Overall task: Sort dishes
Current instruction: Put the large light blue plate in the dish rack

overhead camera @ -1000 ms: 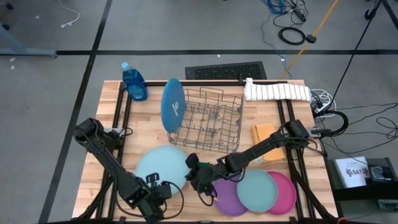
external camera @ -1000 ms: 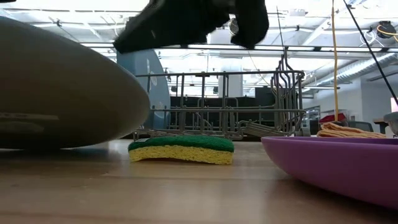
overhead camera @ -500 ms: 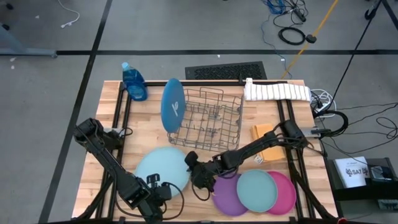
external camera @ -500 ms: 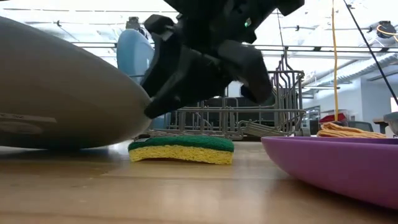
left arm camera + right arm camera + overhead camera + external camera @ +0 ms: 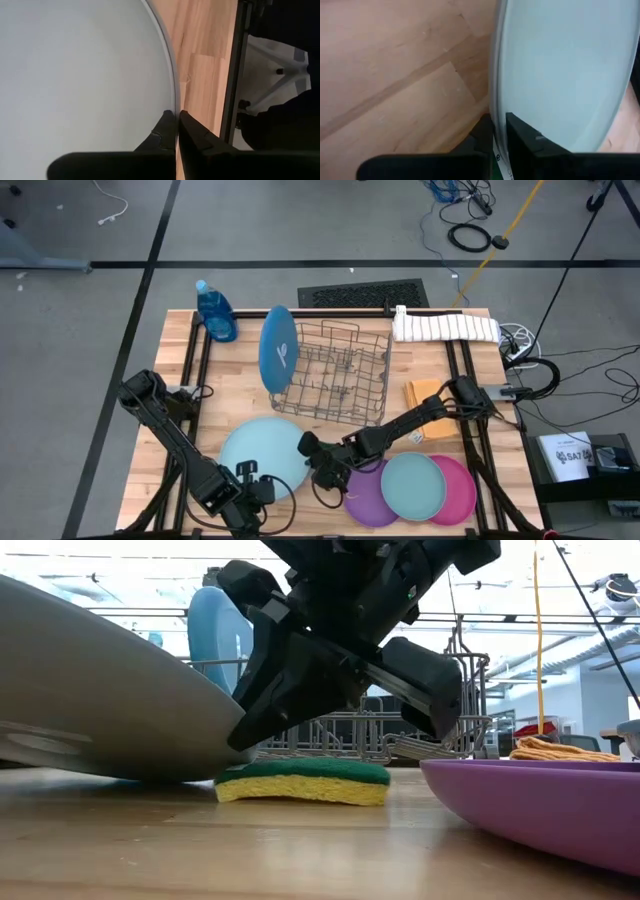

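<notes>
The pale-blue plate (image 5: pixel 260 452) lies at the table's near left and fills the left of the low view (image 5: pixel 90 690). It is tilted, with its right edge down beside the green sponge (image 5: pixel 300 780). My left gripper (image 5: pixel 248 480) is shut on its near rim. My right gripper (image 5: pixel 308 450) sits at its right rim, fingers astride it. The deep-blue plate (image 5: pixel 278 348) stands on edge at the left end of the wire rack (image 5: pixel 345 375). The purple (image 5: pixel 362 498), teal (image 5: pixel 412 485) and pink (image 5: pixel 463 492) plates overlap at the near right. My left gripper pinches the pale-blue plate's near rim (image 5: pixel 172 102) between its two fingers, pointing nearly straight down. The plate sits tilted in the hold. My right gripper has one finger (image 5: pixel 482 132) under and one over the plate's right rim (image 5: pixel 497 100), reaching in from the right.
A blue soap bottle (image 5: pixel 216 312) stands at the far left corner and a white rolled towel (image 5: pixel 445 327) at the far right. An orange cloth (image 5: pixel 425 395) lies right of the rack. The purple plate's rim (image 5: pixel 530 800) is close on the right of the sponge.
My right gripper has come down from above the sponge to the pale-blue plate's right rim. The plate's right edge has dropped toward the sponge, and the sponge has slid slightly to the right.
</notes>
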You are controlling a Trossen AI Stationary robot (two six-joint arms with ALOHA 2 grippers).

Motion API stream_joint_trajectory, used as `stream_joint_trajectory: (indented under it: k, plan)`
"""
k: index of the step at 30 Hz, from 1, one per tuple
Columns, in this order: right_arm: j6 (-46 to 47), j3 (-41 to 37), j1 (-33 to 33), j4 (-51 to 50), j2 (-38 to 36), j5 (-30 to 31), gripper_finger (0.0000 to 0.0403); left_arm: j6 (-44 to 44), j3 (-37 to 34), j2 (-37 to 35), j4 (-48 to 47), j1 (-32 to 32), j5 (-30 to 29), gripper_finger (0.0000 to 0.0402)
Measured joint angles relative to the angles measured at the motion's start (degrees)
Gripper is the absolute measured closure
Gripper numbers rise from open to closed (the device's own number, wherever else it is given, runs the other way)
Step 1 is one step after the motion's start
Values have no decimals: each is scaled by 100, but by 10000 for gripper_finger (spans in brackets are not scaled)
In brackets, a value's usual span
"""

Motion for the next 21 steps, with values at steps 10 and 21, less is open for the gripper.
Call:
stream_joint_trajectory:
  k: [10, 21]
  plan:
    - [106, 0, 79, 50, -2, 56, 364, -97, 4, 0, -489, 1, -12, 356]
    - [202, -4, 169, 491, -11, -2, 378, -48, -61, 39, -426, 13, -472, 278]
